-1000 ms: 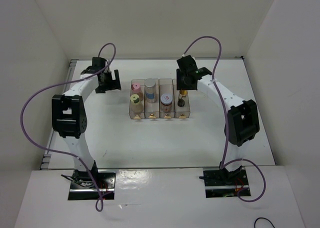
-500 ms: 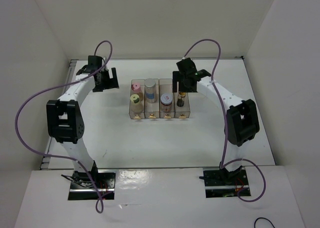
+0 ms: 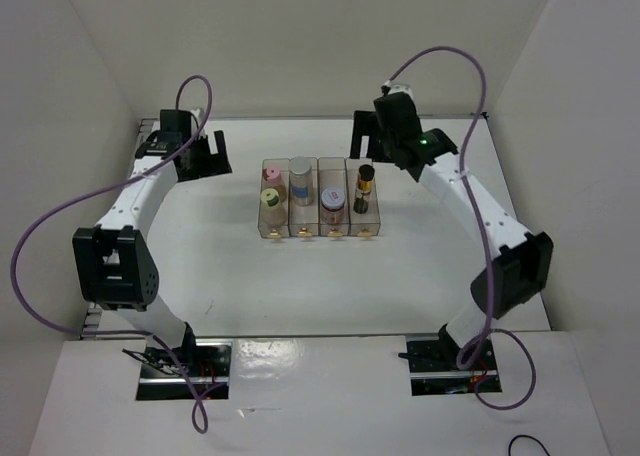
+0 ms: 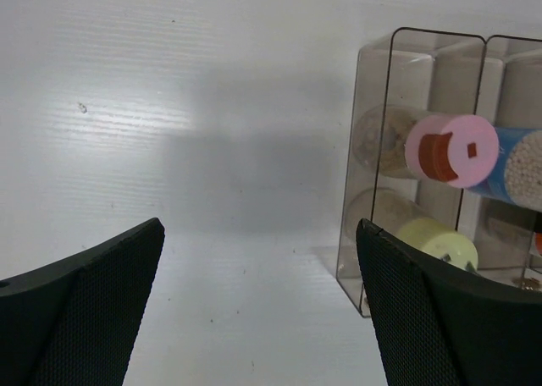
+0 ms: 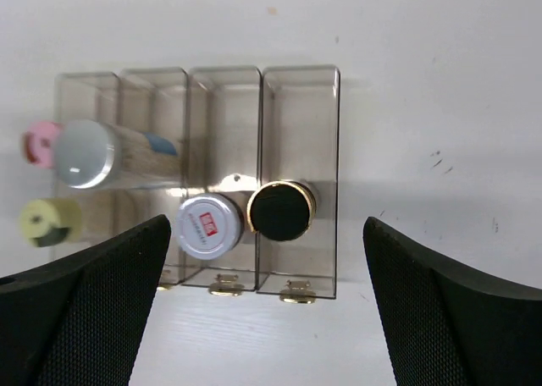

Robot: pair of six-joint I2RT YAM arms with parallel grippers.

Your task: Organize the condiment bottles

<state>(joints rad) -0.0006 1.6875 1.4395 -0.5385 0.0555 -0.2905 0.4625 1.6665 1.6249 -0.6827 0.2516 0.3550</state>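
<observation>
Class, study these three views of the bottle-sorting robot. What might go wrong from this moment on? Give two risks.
1. The dark bottle stands tall and slim with spare room in the right bin, so a nudge may tip it.
2. The open left claw is raised near the left bin; a low sideways swing might shove the row.

Four clear rectangular plastic bins stand side by side in a row, touching, on a white table. Small gold-coloured fittings sit at their near ends. Plain white walls enclose the table.
</observation>
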